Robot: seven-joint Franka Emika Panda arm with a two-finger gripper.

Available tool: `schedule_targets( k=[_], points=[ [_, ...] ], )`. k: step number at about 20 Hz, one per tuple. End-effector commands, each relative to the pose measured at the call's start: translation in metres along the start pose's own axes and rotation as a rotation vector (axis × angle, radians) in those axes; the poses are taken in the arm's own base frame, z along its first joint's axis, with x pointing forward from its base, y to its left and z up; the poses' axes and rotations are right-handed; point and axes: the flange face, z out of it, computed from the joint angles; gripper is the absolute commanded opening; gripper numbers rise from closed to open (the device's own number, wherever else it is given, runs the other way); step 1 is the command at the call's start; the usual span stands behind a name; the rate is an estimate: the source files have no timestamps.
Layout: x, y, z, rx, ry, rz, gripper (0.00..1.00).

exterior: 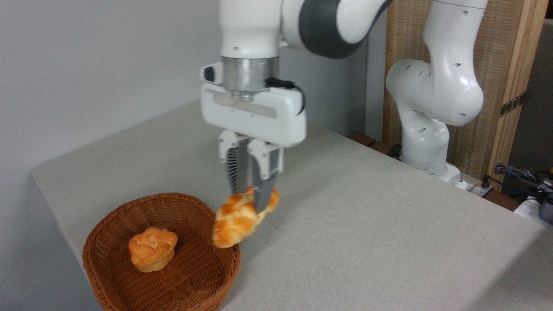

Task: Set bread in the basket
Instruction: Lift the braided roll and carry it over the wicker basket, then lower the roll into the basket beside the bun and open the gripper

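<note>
Bread (236, 219) is hanging in our gripper (250, 196), fingers clamping its upper end, lower end tilting over the right rim of the basket (108, 242), where we are seeing a small round bun (152, 249) lying.

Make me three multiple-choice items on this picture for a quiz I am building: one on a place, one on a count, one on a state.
1. Where is the round bun?
A. inside the basket
B. on the bare table
C. in the gripper

2. How many baked items show?
A. one
B. two
C. four

3. What is the braided loaf doing?
A. lying flat on the table
B. resting in the basket
C. hanging clamped in the gripper

Answers: 1 A, it sits on the woven floor; 2 B, a bun and a loaf; 3 C, fingers pinch its upper end.
</note>
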Motion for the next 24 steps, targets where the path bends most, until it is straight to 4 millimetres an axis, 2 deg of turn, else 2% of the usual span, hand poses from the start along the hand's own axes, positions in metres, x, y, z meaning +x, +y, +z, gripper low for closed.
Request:
schedule_targets(
  k=[1,5,7,9,13,15,16,24],
  points=[
    [0.069,-0.028,0.02,-0.013,0.045,-0.027,0.38],
    [0.093,-0.037,0.03,0.018,0.08,-0.021,0.38],
    [0.106,-0.04,0.046,0.031,0.087,-0.024,0.38],
    [0.12,-0.043,0.054,0.037,0.088,-0.031,0.38],
    [0.136,-0.026,0.065,0.026,0.081,-0.021,0.39],
    [0.136,-0.025,0.066,0.023,0.077,-0.02,0.48],
    [0.135,-0.024,0.067,0.021,0.073,-0.021,0.59],
    [0.131,-0.02,0.073,-0.004,0.023,-0.004,0.86]
  ],
)
